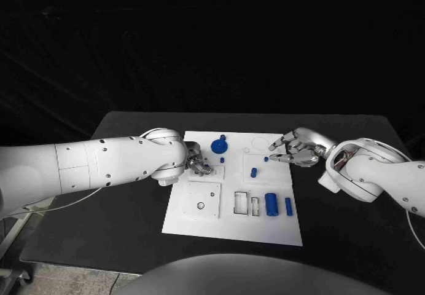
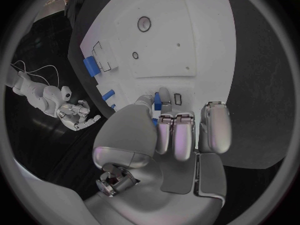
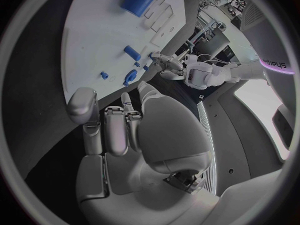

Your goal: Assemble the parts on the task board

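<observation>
The left hand [image 1: 196, 165] covers part of the task board [image 1: 232, 227]; a small blue part [image 2: 157, 101] shows between its fingers, grip unclear.

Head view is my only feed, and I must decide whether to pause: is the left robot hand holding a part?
Observer: In the left wrist view, a small blue rectangular block shows between the left robot hand's thumb and fingertips. I cannot tell whether it is gripped or just beyond them.
Operator: And the right robot hand?
Observer: The right wrist view shows the right robot hand with its fingers extended and nothing in them.
Operator: What lies ahead of it?
Observer: Its fingertips reach about to the edge of the flat white task board, where it meets the black table.
</observation>
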You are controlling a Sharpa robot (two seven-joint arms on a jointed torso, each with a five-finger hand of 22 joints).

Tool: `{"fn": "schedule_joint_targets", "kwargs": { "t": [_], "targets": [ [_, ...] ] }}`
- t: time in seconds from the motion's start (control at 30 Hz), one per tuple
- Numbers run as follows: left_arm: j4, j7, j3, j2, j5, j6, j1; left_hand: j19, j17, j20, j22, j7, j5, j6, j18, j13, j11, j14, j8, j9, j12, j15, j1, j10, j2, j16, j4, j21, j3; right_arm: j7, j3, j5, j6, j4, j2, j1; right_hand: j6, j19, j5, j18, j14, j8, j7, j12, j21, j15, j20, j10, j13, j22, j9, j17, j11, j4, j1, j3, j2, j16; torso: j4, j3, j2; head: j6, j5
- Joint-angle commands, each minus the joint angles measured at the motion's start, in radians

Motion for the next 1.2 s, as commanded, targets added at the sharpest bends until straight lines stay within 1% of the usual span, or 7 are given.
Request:
{"fn": "schedule_joint_targets", "kwargs": {
  "t": [0.03, 0.3, 0.4, 0.5, 0.73, 1.1, 1.2],
  "targets": [
    [-0.001, 0.003, -0.001, 0.0, -0.029, -0.045, -0.003, -0.008, 0.263, 0.0, 0.078, 0.001, 0.004, -0.001, 0.001, 0.262, -0.003, 0.107, -0.004, 0.002, 0.0, -0.003, -0.003, 0.105, -0.002, 0.002, -0.001, -0.004, 0.005, -0.005, 0.0, 0.008, 0.015, -0.001, 0.001, -0.001, 0.007, -0.006, 0.004, 0.016, 0.045, -0.006, 0.001, -0.005, -0.006, 0.005, -0.001, 0.014, 0.174, 0.057, -0.002, 0.094, 0.006, -0.001, 0.003, 0.008, 0.011, -0.003, -0.0002, 0.0005, 0.0, 0.0, -0.001],
    [0.008, 0.004, -0.001, -0.005, -0.032, -0.047, -0.013, -0.009, 0.263, 0.0, 0.077, 0.001, 0.003, -0.001, 0.001, 0.262, -0.003, 0.107, -0.006, 0.003, 0.0, -0.003, -0.004, 0.105, -0.005, 0.002, -0.001, -0.005, 0.009, -0.008, 0.0, 0.009, 0.019, -0.002, -0.001, -0.002, 0.009, -0.006, 0.011, 0.016, 0.045, -0.007, 0.002, -0.005, -0.009, 0.006, -0.001, 0.014, 0.174, 0.057, -0.003, 0.093, 0.006, -0.004, 0.007, 0.013, 0.015, -0.004, 0.0002, 0.0003, -0.001, 0.0, -0.002],
    [0.009, 0.003, -0.001, -0.006, -0.029, -0.037, -0.016, -0.01, 0.263, 0.001, 0.076, 0.003, -0.01, 0.0, 0.001, 0.262, -0.002, 0.107, -0.011, 0.005, 0.0, -0.002, -0.011, 0.105, -0.013, 0.002, 0.001, -0.007, 0.018, -0.009, 0.0, 0.009, 0.022, -0.003, -0.001, -0.003, 0.011, -0.007, 0.02, 0.016, 0.045, -0.008, 0.002, -0.005, -0.011, 0.006, -0.001, 0.013, 0.174, 0.057, -0.004, 0.093, 0.007, -0.008, 0.011, 0.017, 0.016, -0.004, 0.0001, 0.0001, -0.001, 0.0, -0.002],
    [0.009, 0.003, -0.001, -0.007, -0.026, -0.027, -0.018, -0.011, 0.263, 0.003, 0.076, 0.005, -0.077, 0.006, 0.002, 0.262, 0.001, 0.107, -0.022, 0.009, 0.0, 0.001, -0.042, 0.105, -0.02, 0.002, 0.002, -0.01, 0.026, -0.011, 0.0, 0.01, 0.025, -0.003, -0.001, -0.004, 0.014, -0.007, 0.032, 0.016, 0.045, -0.008, 0.003, -0.006, -0.013, 0.006, 0.0, 0.013, 0.173, 0.057, -0.005, 0.092, 0.007, -0.011, 0.014, 0.021, 0.016, -0.005, 0.0005, 0.0, 0.0, 0.0, -0.002],
    [0.01, 0.004, -0.001, -0.008, -0.02, -0.008, -0.02, -0.014, 0.263, 0.007, 0.075, 0.01, -0.132, 0.01, 0.003, 0.262, 0.006, 0.107, -0.043, 0.013, 0.0, 0.005, -0.087, 0.105, -0.036, 0.002, 0.004, -0.016, 0.027, -0.015, 0.0, 0.01, 0.031, -0.006, 0.001, -0.005, 0.02, -0.007, 0.069, 0.017, 0.044, -0.01, 0.004, -0.007, -0.018, 0.007, 0.0, 0.011, 0.172, 0.059, -0.009, 0.091, 0.008, -0.022, 0.023, 0.034, 0.016, -0.006, 0.0007, 0.0003, 0.0, 0.0, -0.001],
    [0.013, 0.008, -0.001, -0.012, -0.016, -0.003, -0.02, -0.017, 0.26, 0.019, 0.077, 0.026, -0.344, 0.019, 0.004, 0.261, 0.02, 0.105, -0.107, 0.011, -0.001, 0.017, -0.209, 0.104, -0.039, 0.001, 0.005, -0.025, -0.03, -0.019, 0.0, 0.01, 0.035, -0.009, 0.004, -0.006, 0.022, -0.007, 0.099, 0.017, 0.044, -0.013, 0.004, -0.007, -0.024, 0.007, 0.001, 0.01, 0.172, 0.061, -0.013, 0.09, 0.008, -0.034, 0.032, 0.048, 0.014, -0.008, 0.0003, -0.0002, -0.001, 0.0, 0.0],
    [0.012, 0.01, -0.001, -0.011, -0.015, -0.006, -0.021, -0.018, 0.259, 0.021, 0.077, 0.028, -0.369, 0.022, 0.004, 0.258, 0.022, 0.104, -0.117, 0.013, -0.002, 0.019, -0.23, 0.102, -0.036, 0.001, 0.006, -0.027, -0.047, -0.02, 0.0, 0.01, 0.035, -0.009, 0.004, -0.007, 0.023, -0.008, 0.105, 0.017, 0.044, -0.014, 0.004, -0.008, -0.025, 0.007, 0.001, 0.01, 0.171, 0.061, -0.014, 0.09, 0.008, -0.036, 0.033, 0.052, 0.014, -0.008, 0.0002, -0.0002, -0.001, 0.0, 0.001]
  ]
}}
